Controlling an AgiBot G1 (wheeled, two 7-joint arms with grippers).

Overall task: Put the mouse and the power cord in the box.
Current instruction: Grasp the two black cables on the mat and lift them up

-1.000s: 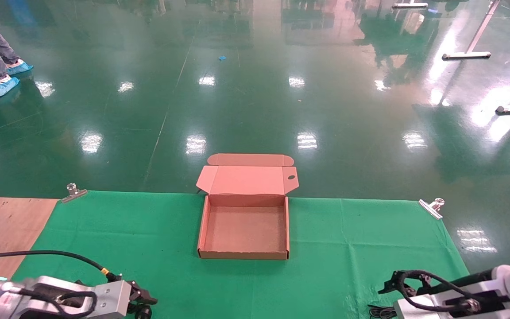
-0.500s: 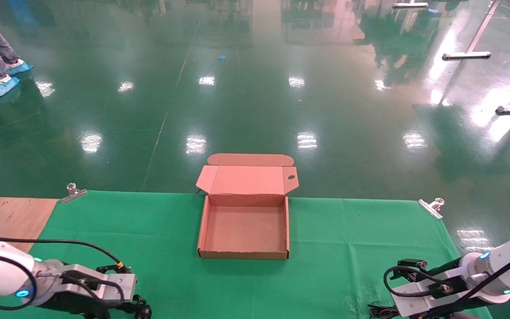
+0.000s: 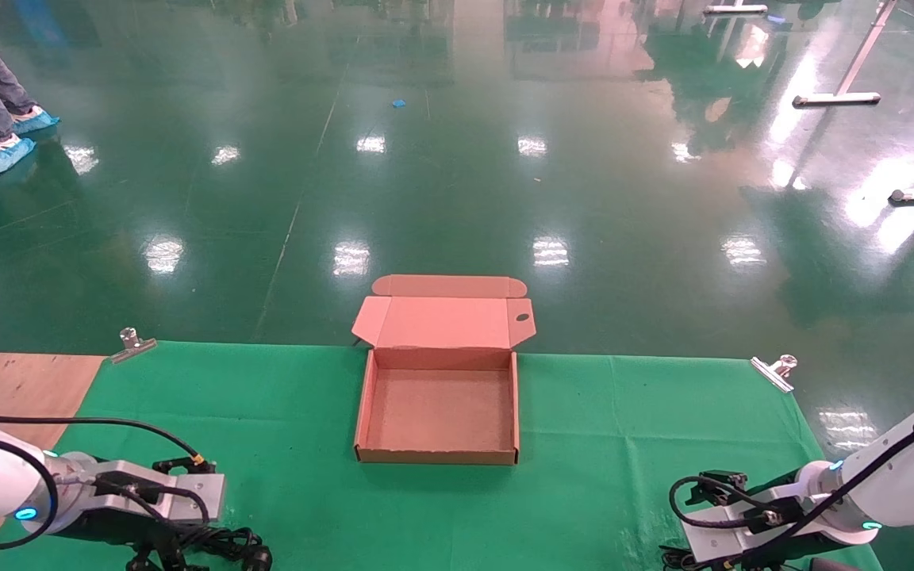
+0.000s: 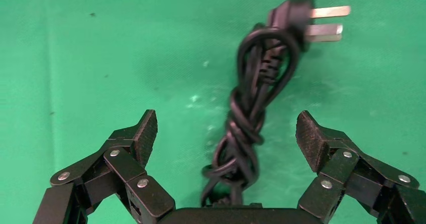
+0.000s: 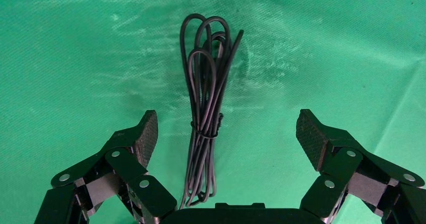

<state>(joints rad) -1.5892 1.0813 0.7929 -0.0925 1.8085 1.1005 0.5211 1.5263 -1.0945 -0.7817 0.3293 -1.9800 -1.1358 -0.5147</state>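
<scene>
The brown box (image 3: 362, 412) stands with its lid open and nothing inside, at the far middle of the green cloth. The thick power cord (image 4: 251, 98) lies bundled on the cloth, its plug (image 4: 296, 20) at the right end. My left gripper (image 4: 227, 129) hangs open above it, a finger on each side of the bundle. In the head view the power cord (image 3: 227, 543) shows at the near left edge. My right gripper (image 5: 226, 128) is open over a tied bundle of thin black cable (image 5: 203, 108). The mouse's body is out of view.
The green cloth (image 3: 624, 444) is held by metal clips (image 3: 773, 371) at its far corners. Bare wooden tabletop (image 3: 5, 396) shows to the left. A person's feet in blue shoe covers (image 3: 1, 155) stand on the floor far left.
Both wrists have tipped downward over their cables. My left gripper drew back toward the left, uncovering the power cord in the head view. The right arm's elbow rose at the right edge.
</scene>
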